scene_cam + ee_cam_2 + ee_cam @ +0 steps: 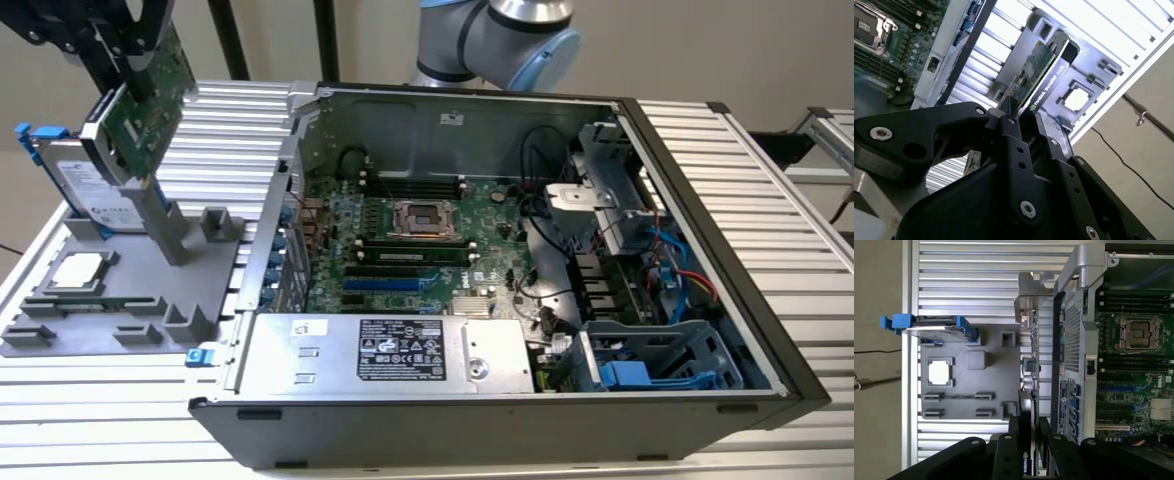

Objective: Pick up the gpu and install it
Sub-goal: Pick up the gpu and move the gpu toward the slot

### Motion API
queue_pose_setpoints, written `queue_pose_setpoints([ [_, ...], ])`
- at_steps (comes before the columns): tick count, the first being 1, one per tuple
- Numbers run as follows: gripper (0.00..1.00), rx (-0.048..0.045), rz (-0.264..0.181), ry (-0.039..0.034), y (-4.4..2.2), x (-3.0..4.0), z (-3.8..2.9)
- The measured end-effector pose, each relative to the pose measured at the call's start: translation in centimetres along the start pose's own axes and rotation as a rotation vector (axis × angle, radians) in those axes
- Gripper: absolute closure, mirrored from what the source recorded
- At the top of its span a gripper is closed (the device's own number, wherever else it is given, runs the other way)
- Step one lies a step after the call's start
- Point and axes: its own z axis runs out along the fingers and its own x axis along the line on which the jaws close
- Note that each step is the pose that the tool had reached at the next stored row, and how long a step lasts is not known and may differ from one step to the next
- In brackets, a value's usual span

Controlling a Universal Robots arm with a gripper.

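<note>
The gpu (150, 105) is a green card held tilted, on edge, above the grey fixture tray (120, 315) at the exterior view's left, beside the open computer case (694, 250). My gripper (123, 45) is shut on its upper edge. The silver bracket (164, 220) is at the back end, away from the exterior camera. In both wrist views the gpu (1035, 75) (1029, 372) is edge-on between the black fingers (1013, 131) (1013, 427), with the bracket (1030, 292) at the far end only in the first. The motherboard (400, 250) lies inside the case.
A silver hard drive with blue rails (83, 185) stands on the tray right behind the gpu. A small square silver chip (76, 272) lies on the tray. The case wall (274, 220) rises between tray and motherboard. A power supply (387, 350) fills the case's front.
</note>
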Motion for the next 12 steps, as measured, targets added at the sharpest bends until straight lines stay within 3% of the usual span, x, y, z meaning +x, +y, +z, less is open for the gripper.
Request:
queue_pose_setpoints([
  [12, 1.00, 0.0000, 0.000, -0.0001, 0.00, -0.64, 0.01],
])
